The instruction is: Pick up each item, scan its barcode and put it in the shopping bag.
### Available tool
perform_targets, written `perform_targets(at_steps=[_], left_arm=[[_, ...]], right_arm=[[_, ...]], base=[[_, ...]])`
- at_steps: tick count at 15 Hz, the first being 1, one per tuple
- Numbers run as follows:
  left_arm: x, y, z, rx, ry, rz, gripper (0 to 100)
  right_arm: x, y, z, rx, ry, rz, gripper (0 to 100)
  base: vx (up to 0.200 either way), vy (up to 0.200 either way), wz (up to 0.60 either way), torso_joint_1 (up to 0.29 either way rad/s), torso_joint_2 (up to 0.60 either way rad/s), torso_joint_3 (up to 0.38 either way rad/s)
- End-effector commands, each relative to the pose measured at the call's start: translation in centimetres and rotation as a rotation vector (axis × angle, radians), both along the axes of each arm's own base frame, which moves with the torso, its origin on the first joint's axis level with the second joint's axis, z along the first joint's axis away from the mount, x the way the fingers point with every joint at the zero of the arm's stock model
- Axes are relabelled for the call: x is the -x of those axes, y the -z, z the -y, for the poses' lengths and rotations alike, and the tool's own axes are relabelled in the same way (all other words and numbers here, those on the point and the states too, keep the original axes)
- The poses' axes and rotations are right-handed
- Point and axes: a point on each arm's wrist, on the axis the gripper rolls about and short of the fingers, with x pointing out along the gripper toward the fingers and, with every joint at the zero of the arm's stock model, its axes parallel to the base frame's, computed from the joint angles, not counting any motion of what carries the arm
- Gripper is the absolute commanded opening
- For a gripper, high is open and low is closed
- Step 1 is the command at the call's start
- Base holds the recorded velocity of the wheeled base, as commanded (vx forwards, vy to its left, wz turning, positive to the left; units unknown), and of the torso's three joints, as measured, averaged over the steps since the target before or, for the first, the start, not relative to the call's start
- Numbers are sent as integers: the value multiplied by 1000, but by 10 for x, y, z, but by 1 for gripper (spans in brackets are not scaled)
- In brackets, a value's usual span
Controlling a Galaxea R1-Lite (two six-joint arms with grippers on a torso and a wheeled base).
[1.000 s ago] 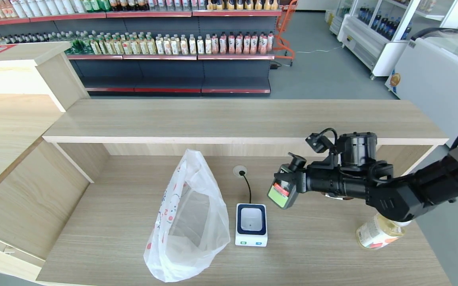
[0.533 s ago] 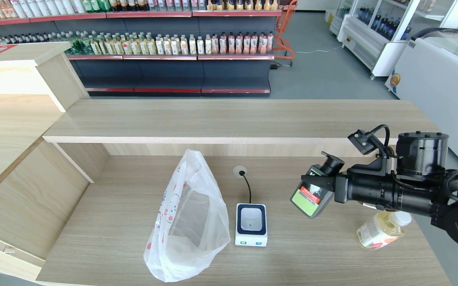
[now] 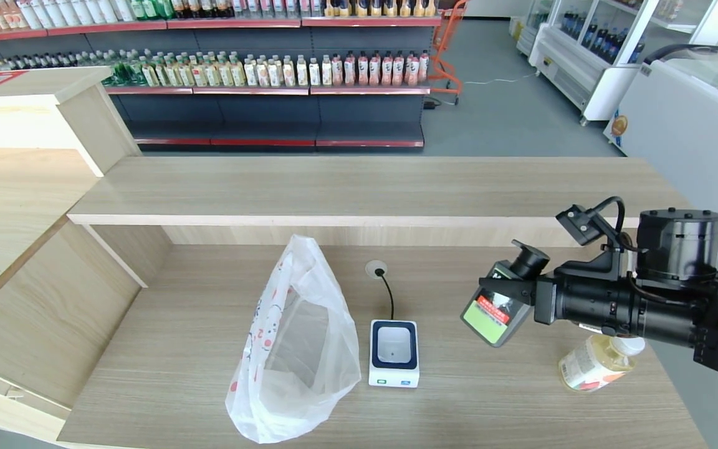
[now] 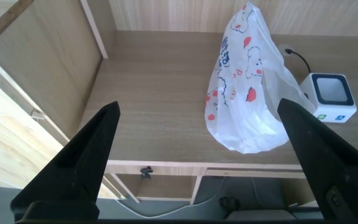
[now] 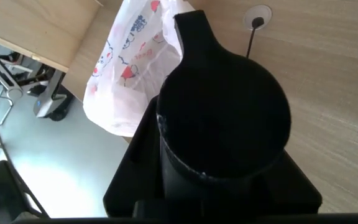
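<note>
My right gripper [image 3: 516,290] is shut on a dark bottle [image 3: 497,304] with a black cap and a green and red label. It holds the bottle tilted in the air, to the right of the scanner and above the counter. From the right wrist the bottle's black cap [image 5: 224,122] looms close, with the shopping bag [image 5: 133,65] beyond it. The white plastic shopping bag [image 3: 295,349] stands open left of the white scanner [image 3: 394,353]. A yellowish bottle [image 3: 597,363] stands on the counter under my right arm. My left gripper [image 4: 199,111] hangs open off the counter's near edge, facing the bag [image 4: 248,87].
The scanner's black cable runs to a round port [image 3: 376,268] in the counter [image 3: 490,399]. A raised wooden ledge [image 3: 371,187] borders the back, and a wooden side wall [image 3: 53,312] closes the left. Drink shelves and freezers stand farther off.
My right arm has moved a little further right and up with the dark bottle. The standing bottle's cap is still in sight. The bag and scanner have not moved.
</note>
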Motion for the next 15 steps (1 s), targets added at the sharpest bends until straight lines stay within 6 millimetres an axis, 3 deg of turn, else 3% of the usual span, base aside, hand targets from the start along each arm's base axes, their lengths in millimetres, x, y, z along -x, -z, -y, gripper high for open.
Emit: perform_targets(at_steps=[1,5,8,11,13,15], left_arm=[[0,0,0,0,0,1,100],[0,0,0,-2,0,1,100],[0,0,0,-2,0,1,100],[0,0,0,-2,0,1,100],[0,0,0,-2,0,1,100],[0,0,0,-2,0,1,100]], right_arm=[[0,1,-1,-1,-3,-2,0],[5,4,-2,-7,-10,-26,0],[5,8,-8,-6,-31,-44,0],[-2,23,-28,14,-86,-84,0],[-8,42,-50,88,-117,-91,0],[-26,71,-59,193,-150,-19,0]], base=[[0,200,0,-17,-2,12],[0,200,0,12,8,-1],[0,0,0,0,0,0],[0,0,0,0,0,0],[0,0,0,0,0,0],[0,0,0,0,0,0]])
